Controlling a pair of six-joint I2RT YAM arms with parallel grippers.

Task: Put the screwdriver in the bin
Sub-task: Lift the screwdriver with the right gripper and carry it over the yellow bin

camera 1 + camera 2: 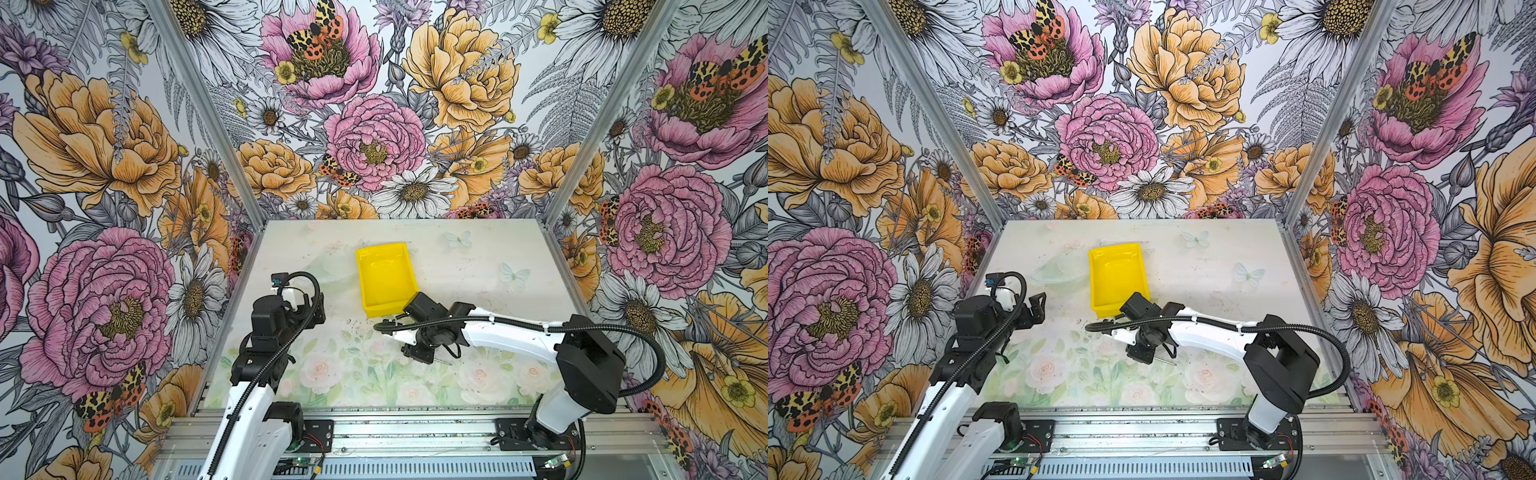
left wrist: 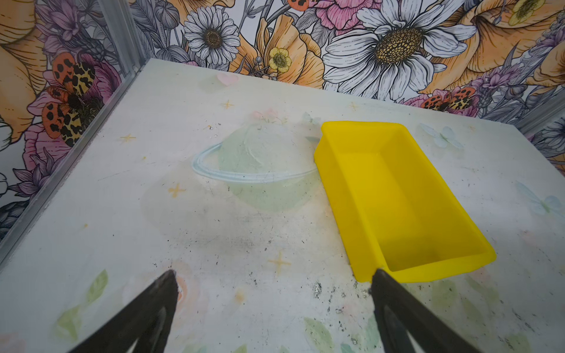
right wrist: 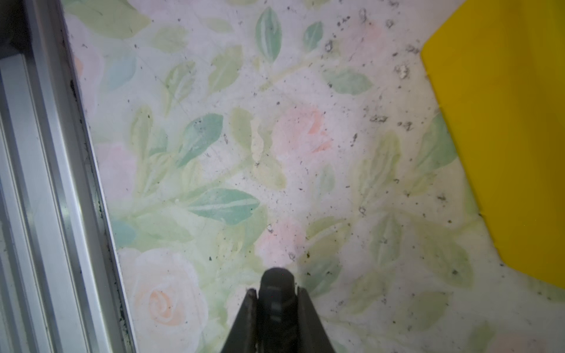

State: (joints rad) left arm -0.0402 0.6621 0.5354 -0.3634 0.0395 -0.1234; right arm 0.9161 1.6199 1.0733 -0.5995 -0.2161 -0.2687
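Observation:
The yellow bin (image 1: 384,278) (image 1: 1117,276) sits on the table at mid-depth and looks bare inside. In the right wrist view my right gripper (image 3: 277,293) is shut on the black handle of the screwdriver (image 3: 277,284), whose end pokes past the fingertips. In both top views this gripper (image 1: 420,354) (image 1: 1139,354) is just in front of the bin's near right corner, and the thin silver shaft (image 1: 443,361) (image 1: 1168,361) sticks out toward the right. My left gripper (image 2: 275,272) (image 1: 309,309) is open and holds nothing, left of the bin (image 2: 397,198).
Floral walls close the table on three sides. An aluminium rail (image 3: 46,183) runs along the front edge, near my right gripper. The bin's outer wall (image 3: 504,137) stands close beside that gripper. The mat shows dark scuff marks (image 2: 318,288).

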